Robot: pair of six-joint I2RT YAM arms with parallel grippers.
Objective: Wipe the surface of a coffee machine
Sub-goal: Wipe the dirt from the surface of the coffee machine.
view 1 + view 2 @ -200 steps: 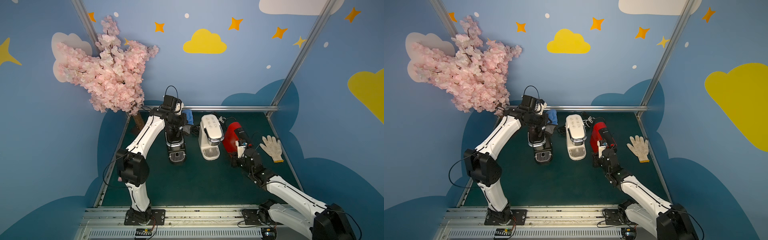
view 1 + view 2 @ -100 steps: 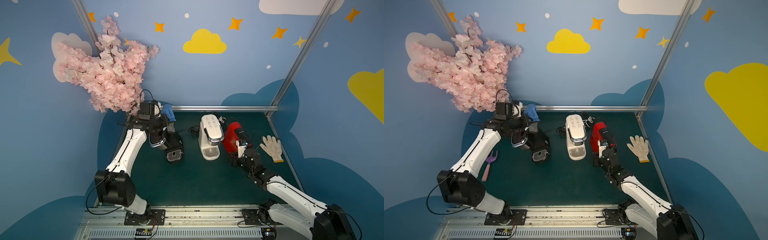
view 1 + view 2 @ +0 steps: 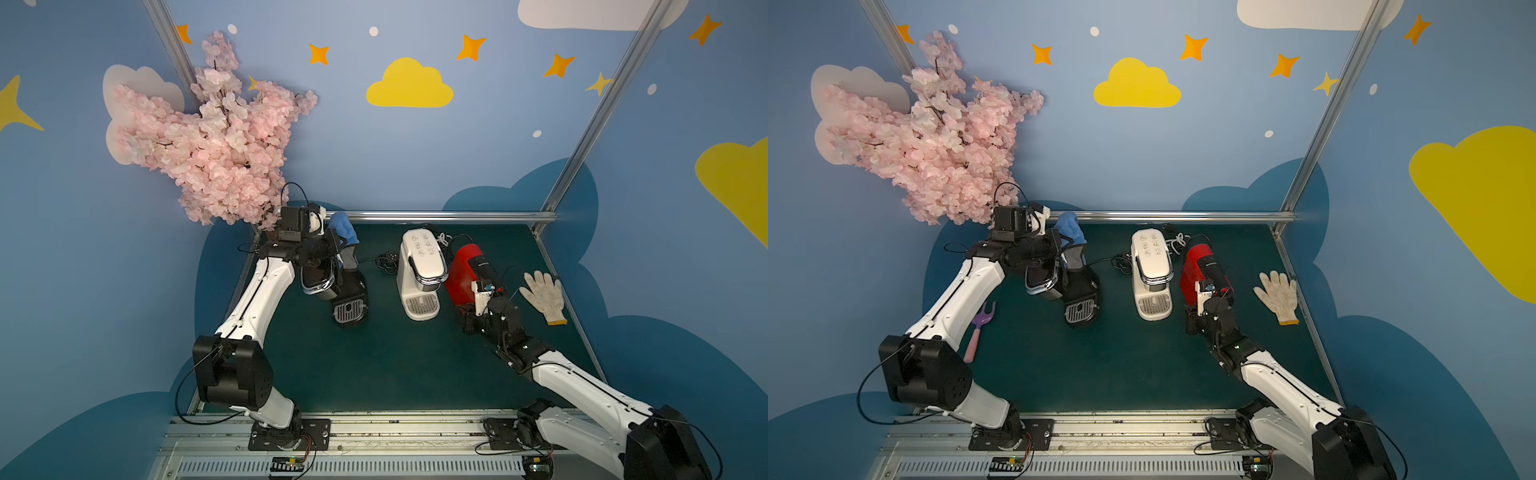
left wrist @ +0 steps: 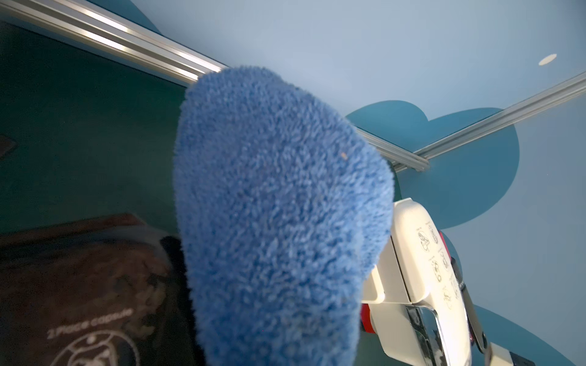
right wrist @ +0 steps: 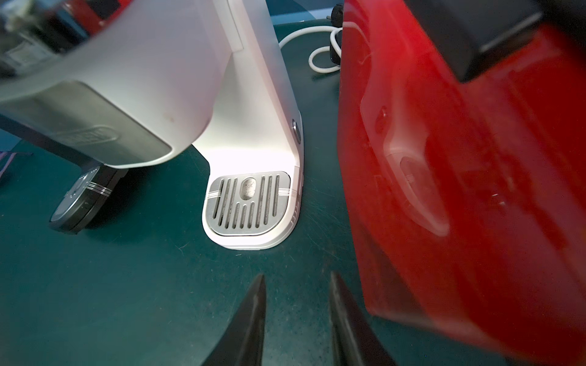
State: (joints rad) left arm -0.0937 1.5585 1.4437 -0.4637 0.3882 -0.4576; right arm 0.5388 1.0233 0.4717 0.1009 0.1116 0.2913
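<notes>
Top views both show the green mat [image 3: 395,374] carrying three machines in a row. The coffee machine [image 3: 419,266] stands upright in the middle, near the back rail, between the black machine [image 3: 349,295] and the red-and-black machine [image 3: 463,274]. The right wrist view shows a gap on each side at mat level.

I judge its shell stiff, smooth and slippery. It is a tall body on a narrow foot, likely to slide or tip under a sideways push, so I plan to press downward on the rounded top. If bracing is needed, I take hold low on the column or foot beside the drip grille [image 5: 247,204]. I avoid the chrome band [image 3: 430,281] and the white cord [image 5: 317,57] behind.

The blue cloth [image 4: 279,206] is soft and fluffy and should conform to curves. It stands out of the left gripper [image 3: 334,243], which is clamped on it, fingers buried in the pile, above the black machine and apart from the coffee machine.

The right gripper [image 5: 298,317] hangs low over the mat before the foot, fingers [image 5: 253,317] apart, nothing between them.
</notes>
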